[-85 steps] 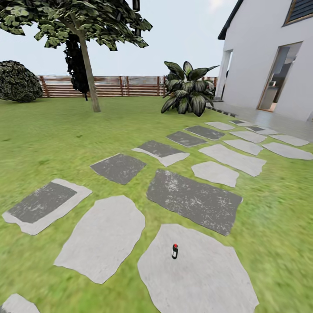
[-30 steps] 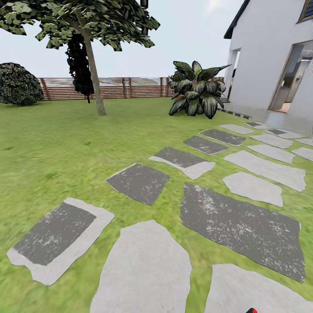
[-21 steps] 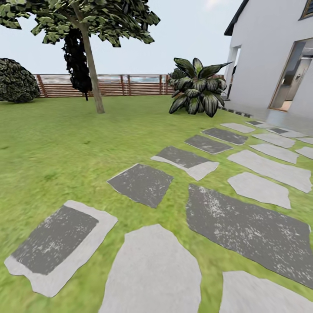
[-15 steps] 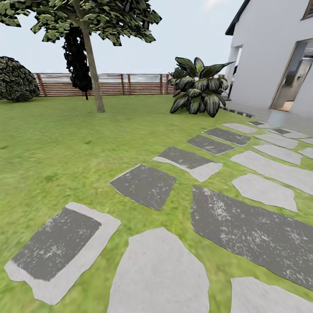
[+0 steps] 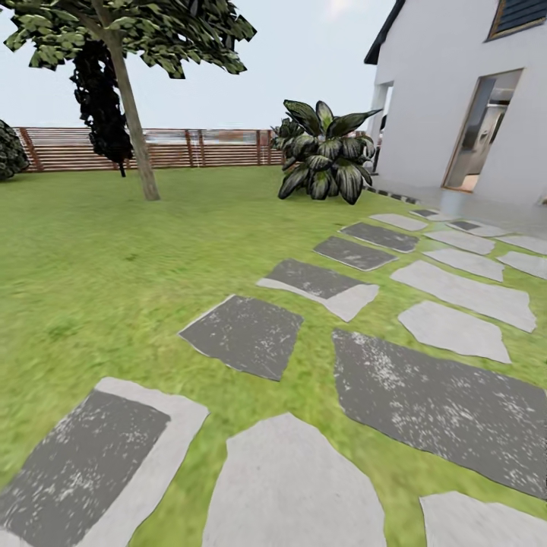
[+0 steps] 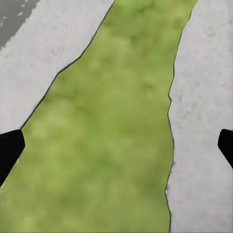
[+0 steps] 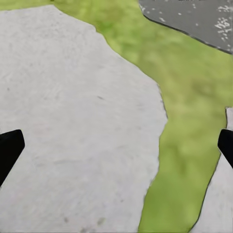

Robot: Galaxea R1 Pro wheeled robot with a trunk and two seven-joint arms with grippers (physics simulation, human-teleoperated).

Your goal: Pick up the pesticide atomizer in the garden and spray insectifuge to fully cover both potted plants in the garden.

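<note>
lawn (image 5: 114,251) green | stones (image 5: 243,334) pale grey and speckled dark grey | fence (image 5: 190,148) reddish-brown slats | house (image 5: 441,99) white | fingertips (image 6: 9,150) black

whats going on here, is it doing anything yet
Nothing is being handled at this moment. The robot is out on the lawn among flat stepping stones, facing a wooden fence and a white house. The left gripper hangs over a grass strip between pale stones, the right gripper over a pale stone. Both have their jaws spread wide with nothing between them.
</note>
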